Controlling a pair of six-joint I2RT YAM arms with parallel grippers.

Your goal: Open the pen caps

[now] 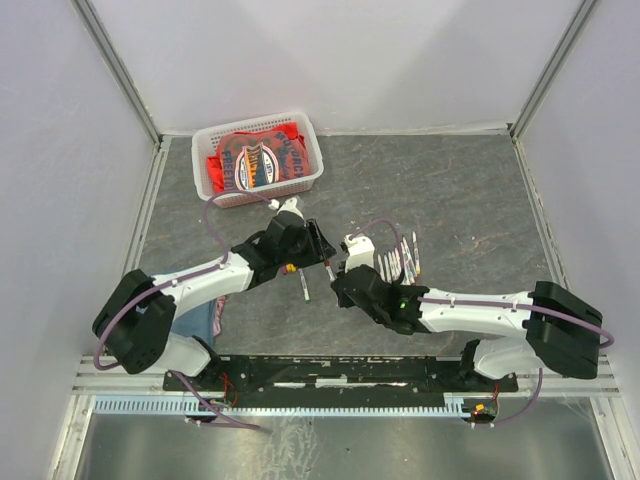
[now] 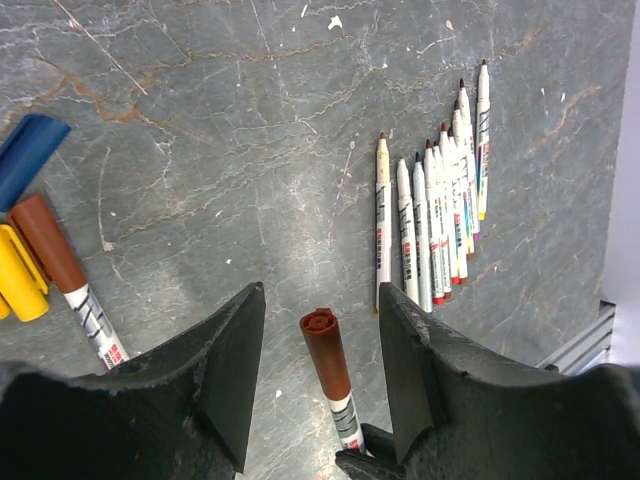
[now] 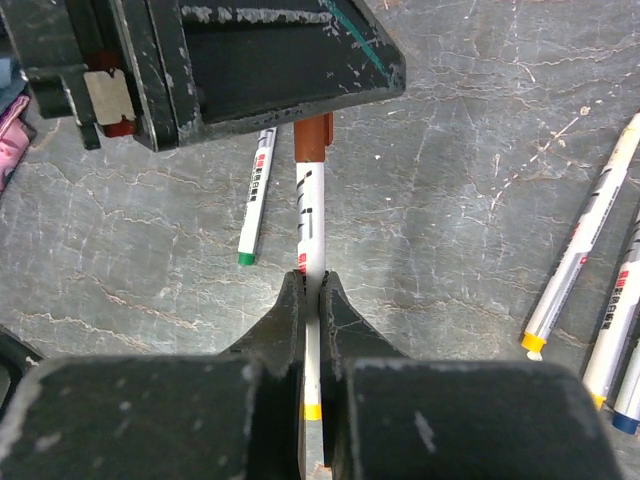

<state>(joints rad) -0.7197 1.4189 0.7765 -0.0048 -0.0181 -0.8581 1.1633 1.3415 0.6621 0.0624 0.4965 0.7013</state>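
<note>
My right gripper is shut on the white barrel of a pen, holding it off the table. The pen's brown cap points up between the fingers of my left gripper, which is open with a gap on each side of the cap. The right wrist view shows the same brown cap just under the left gripper's body. From above, both grippers meet at mid-table around this pen. A loose blue cap and a yellow cap lie to the left beside another brown-capped pen.
A row of several uncapped pens lies to the right, also seen from above. A single pen with a green end lies on the table. A white basket holding a red cloth stands at the back left.
</note>
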